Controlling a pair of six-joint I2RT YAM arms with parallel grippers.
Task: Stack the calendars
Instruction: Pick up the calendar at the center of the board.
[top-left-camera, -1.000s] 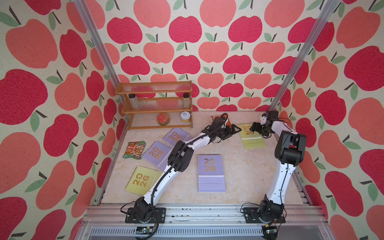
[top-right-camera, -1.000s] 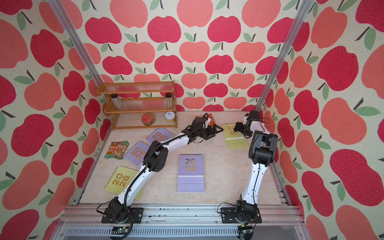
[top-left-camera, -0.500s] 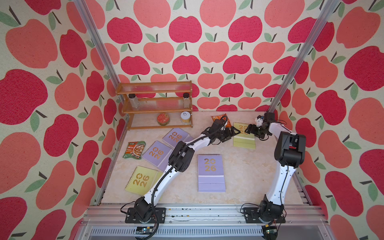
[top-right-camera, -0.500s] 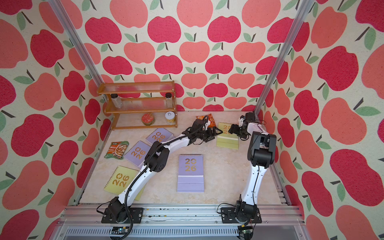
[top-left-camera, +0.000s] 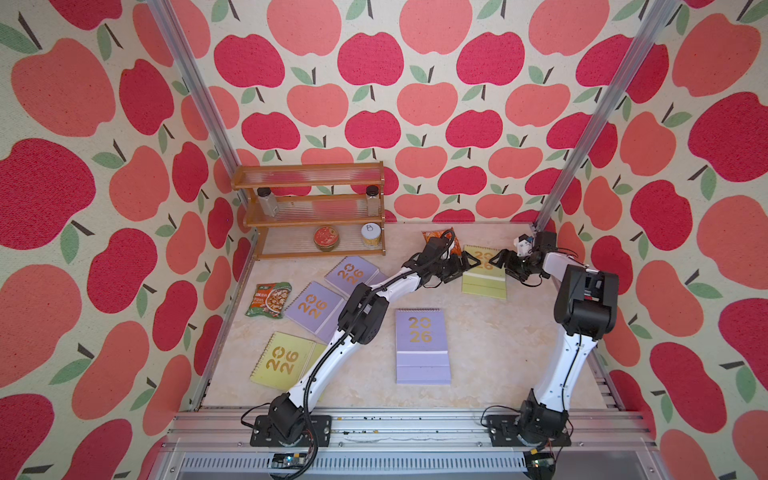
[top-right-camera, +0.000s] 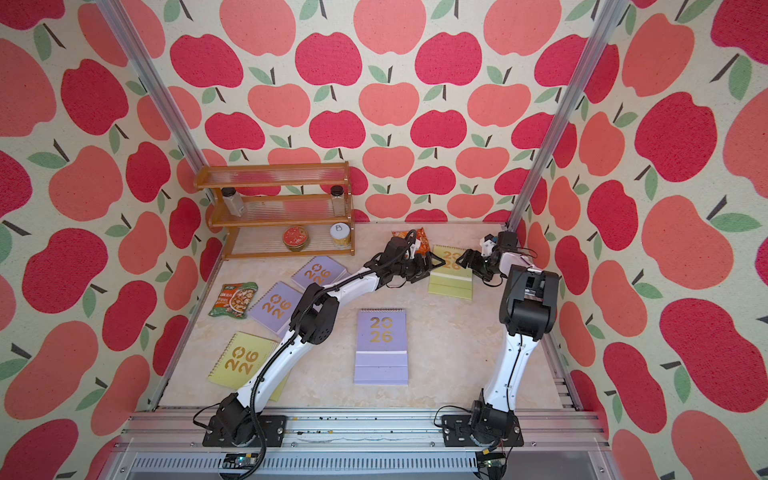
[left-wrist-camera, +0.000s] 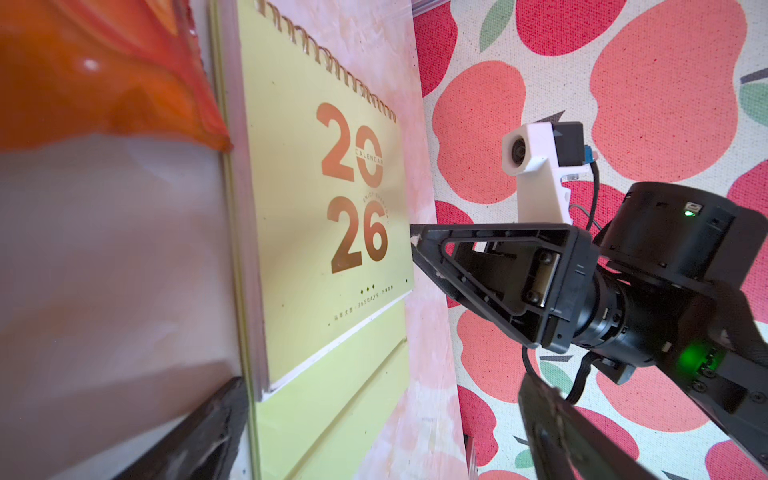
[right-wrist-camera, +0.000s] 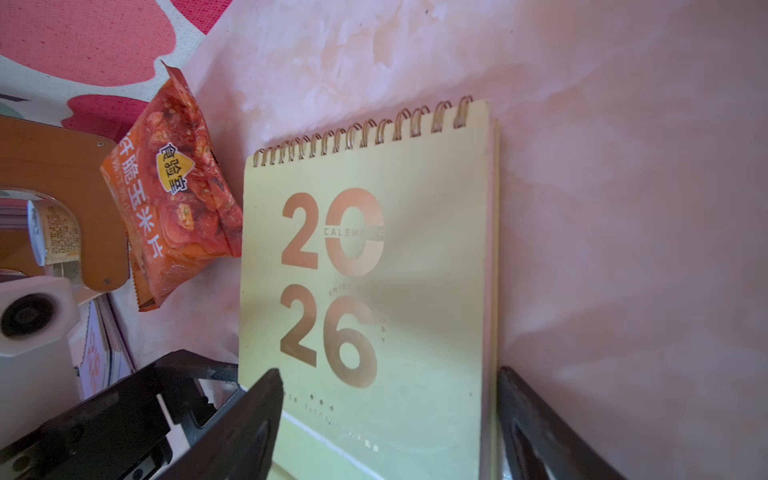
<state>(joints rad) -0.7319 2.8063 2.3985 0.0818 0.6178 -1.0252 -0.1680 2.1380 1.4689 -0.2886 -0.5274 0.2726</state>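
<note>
A yellow-green calendar (top-left-camera: 484, 277) (top-right-camera: 451, 277) with a gold "2026" lies flat at the back right. My left gripper (top-left-camera: 468, 262) (left-wrist-camera: 382, 436) is open at the edge nearest the orange packet. My right gripper (top-left-camera: 498, 261) (right-wrist-camera: 390, 432) is open at the opposite edge; one finger (right-wrist-camera: 249, 428) hangs over the cover and the other stands beside the calendar's side. A pinkish layer shows along the calendar's edge (right-wrist-camera: 493, 291). Other calendars lie flat: a lavender one (top-left-camera: 422, 345) in the middle, two lavender ones (top-left-camera: 353, 272) (top-left-camera: 313, 305) at the left, and a yellow-green one (top-left-camera: 284, 359) at the front left.
An orange snack packet (top-left-camera: 440, 239) lies just behind the left gripper, touching the calendar's corner. A green packet (top-left-camera: 269, 299) lies by the left wall. A wooden rack (top-left-camera: 311, 208) at the back left holds jars and a red tin (top-left-camera: 326, 237). The right wall is close behind the right gripper.
The right gripper has moved left, and the yellow-green calendar has slid left with it toward the left gripper. The left gripper has stayed near the orange packet.
</note>
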